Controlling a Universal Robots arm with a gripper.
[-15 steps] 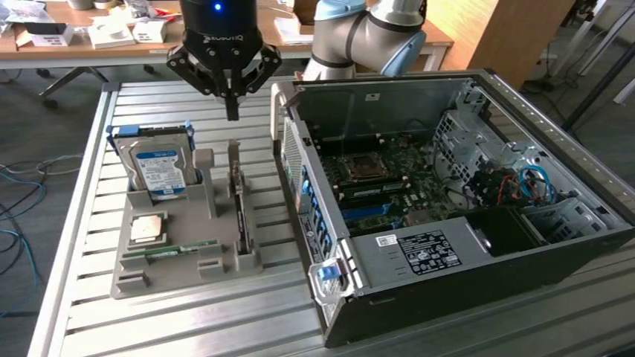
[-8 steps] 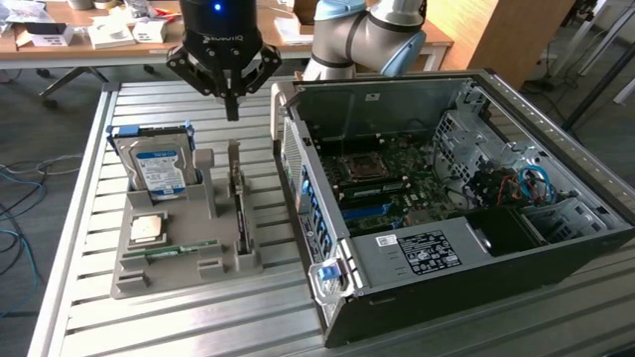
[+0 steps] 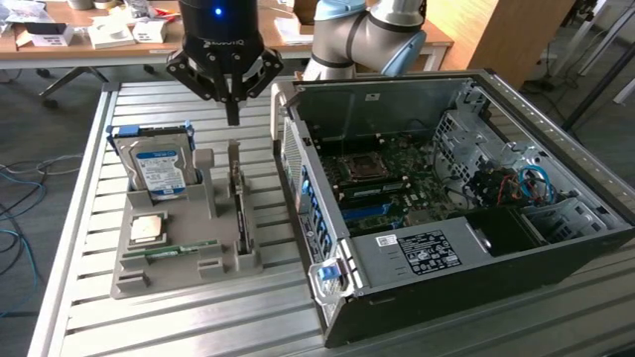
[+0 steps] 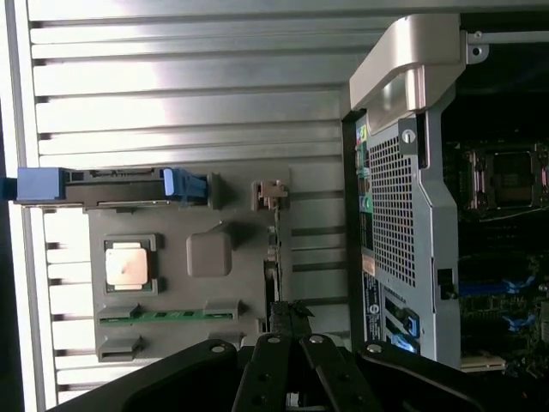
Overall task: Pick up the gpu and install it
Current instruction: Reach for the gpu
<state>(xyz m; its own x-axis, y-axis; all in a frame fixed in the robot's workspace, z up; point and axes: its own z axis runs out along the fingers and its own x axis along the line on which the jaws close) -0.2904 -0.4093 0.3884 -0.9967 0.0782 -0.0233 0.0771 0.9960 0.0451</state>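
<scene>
The table (image 3: 169, 320) is a bed of ribbed aluminium slats, pale and reflective. On it, toward the exterior view's left, sits 1 gray holder (image 3: 134, 279). On the exterior view's right lies an open PC case (image 3: 476, 275) with its board exposed.

The gpu (image 3: 238, 212) stands on edge in a slot along the holder's right side, running near to far, just beside the case. The same holder carries the hard drive (image 3: 159, 169) upright at the far left, the CPU (image 3: 149, 227) flat in front of it, and the RAM (image 3: 174, 251) nearer still.

The gripper (image 3: 232, 117) hangs above the far end of the gpu, apart from it, its jaws together and pointing down. The arm (image 3: 367, 30) rises behind the case.

Beyond the table stands a wooden desk (image 3: 74, 15) cluttered with small boxes. Cables (image 3: 15, 193) trail on the gray floor at the left, and a wooden panel (image 3: 506, 30) stands at the far right.
</scene>
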